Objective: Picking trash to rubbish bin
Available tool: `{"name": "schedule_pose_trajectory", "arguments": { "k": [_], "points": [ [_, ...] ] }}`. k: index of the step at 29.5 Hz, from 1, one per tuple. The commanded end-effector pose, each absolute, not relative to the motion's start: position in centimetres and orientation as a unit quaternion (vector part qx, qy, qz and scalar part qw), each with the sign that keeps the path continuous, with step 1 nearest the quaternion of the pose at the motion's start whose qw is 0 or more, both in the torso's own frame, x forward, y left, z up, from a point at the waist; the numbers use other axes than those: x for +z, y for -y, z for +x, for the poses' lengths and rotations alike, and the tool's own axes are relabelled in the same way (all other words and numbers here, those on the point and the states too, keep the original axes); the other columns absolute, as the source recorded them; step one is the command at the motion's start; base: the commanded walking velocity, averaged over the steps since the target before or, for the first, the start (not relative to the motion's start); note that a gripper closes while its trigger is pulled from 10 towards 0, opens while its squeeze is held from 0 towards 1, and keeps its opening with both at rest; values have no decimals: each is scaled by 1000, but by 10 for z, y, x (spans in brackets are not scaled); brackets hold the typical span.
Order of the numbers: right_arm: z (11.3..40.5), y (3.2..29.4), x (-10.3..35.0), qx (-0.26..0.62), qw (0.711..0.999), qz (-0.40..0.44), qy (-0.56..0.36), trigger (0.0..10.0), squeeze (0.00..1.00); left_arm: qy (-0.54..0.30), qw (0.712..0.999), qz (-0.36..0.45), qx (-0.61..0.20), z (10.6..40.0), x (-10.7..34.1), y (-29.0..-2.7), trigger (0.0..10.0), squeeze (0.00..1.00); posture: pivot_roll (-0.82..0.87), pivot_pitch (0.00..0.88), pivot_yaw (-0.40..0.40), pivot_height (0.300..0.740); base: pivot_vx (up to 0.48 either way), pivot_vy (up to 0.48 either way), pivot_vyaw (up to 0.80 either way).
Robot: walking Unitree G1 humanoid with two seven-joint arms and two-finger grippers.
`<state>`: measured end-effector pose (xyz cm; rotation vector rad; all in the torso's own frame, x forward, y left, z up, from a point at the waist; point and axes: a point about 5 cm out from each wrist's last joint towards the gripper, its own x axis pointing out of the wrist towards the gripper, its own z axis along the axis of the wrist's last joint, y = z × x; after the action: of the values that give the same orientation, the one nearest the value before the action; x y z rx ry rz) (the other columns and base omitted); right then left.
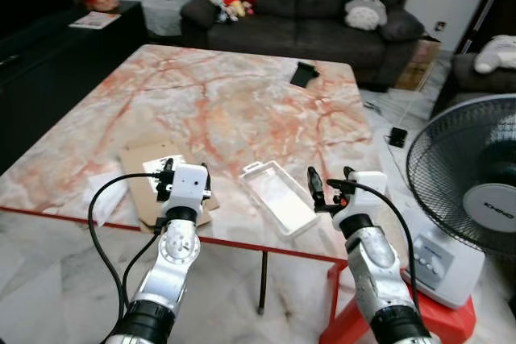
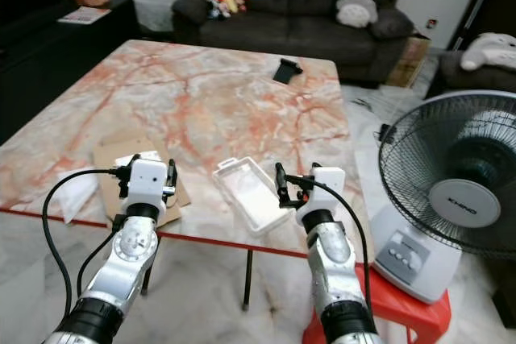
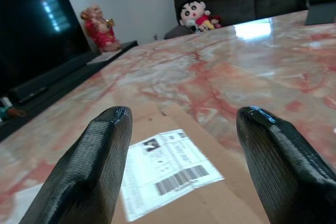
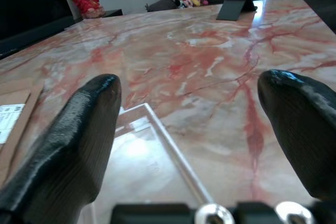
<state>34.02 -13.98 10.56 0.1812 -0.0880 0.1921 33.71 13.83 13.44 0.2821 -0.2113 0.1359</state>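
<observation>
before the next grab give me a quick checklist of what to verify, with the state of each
1. Left tool open: ok, fingers spread wide in the left wrist view.
2. Left tool lined up on the flat brown cardboard piece with the white barcode label: ok, it lies straight ahead between the fingers.
3. Right tool open: ok, fingers apart and holding nothing.
4. Right tool lined up on the clear rectangular plastic tray: not ok, the tray sits off toward its left finger.
5. White crumpled paper at the marble table's near edge reachable: cannot tell.
6. Rubbish bin located: cannot tell.
</observation>
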Motion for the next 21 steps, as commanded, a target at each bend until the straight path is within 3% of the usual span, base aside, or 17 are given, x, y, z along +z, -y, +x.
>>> {"name": "schedule_pose_trajectory", "arguments": {
  "k": [1, 21],
  "points": [
    [342, 145, 107, 89, 991, 93, 45, 10000, 0, 100, 983, 139, 63, 338, 133, -133, 10000, 0, -80, 33, -69, 740, 0, 0, 0],
    [341, 142, 106, 98, 991, 79, 42, 10000, 0, 100, 983, 139, 59, 340, 135, -129, 10000, 0, -84, 29, -68, 740, 0, 0, 28]
  ]
}}
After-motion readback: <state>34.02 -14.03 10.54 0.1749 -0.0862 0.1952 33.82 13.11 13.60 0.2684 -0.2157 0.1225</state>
